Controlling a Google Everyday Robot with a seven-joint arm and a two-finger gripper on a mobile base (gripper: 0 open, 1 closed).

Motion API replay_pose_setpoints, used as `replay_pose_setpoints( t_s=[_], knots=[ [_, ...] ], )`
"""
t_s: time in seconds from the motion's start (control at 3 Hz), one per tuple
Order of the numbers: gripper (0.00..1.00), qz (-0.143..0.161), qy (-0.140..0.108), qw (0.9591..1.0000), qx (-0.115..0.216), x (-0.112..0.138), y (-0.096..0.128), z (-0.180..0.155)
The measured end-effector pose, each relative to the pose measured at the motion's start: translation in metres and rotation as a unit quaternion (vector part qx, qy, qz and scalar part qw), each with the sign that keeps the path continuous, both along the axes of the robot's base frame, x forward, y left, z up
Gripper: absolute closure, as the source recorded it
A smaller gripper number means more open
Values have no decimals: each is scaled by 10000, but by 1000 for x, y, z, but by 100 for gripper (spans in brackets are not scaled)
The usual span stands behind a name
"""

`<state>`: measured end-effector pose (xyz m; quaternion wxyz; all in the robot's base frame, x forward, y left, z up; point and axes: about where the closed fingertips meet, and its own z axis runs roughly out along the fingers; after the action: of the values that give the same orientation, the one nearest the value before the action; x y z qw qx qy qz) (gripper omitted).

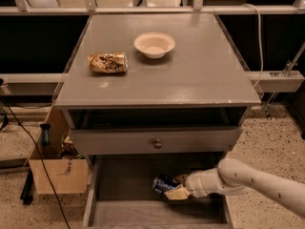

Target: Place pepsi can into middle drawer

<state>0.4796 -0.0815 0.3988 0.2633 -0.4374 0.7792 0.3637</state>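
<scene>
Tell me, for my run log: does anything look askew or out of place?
The tan-and-brown can lies on its side on the tabletop, left of the bowl. The gripper is at the pepsi can in the middle drawer.

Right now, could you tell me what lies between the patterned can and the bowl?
Only bare tabletop separates the patterned can and the bowl, in the camera view; the pincer is in the middle drawer, at the pepsi can.
</scene>
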Motion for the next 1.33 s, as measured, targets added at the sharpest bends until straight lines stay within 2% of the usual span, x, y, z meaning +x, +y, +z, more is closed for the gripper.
replay_pose_setpoints(
  t_s=[0.33,0.67,1.33],
  knots=[
    [100,-20,-80,10000,12,0,0,-4],
    [84,-21,-87,10000,13,0,0,-4],
    [37,-21,-86,10000,13,0,0,-4]
  ],
)
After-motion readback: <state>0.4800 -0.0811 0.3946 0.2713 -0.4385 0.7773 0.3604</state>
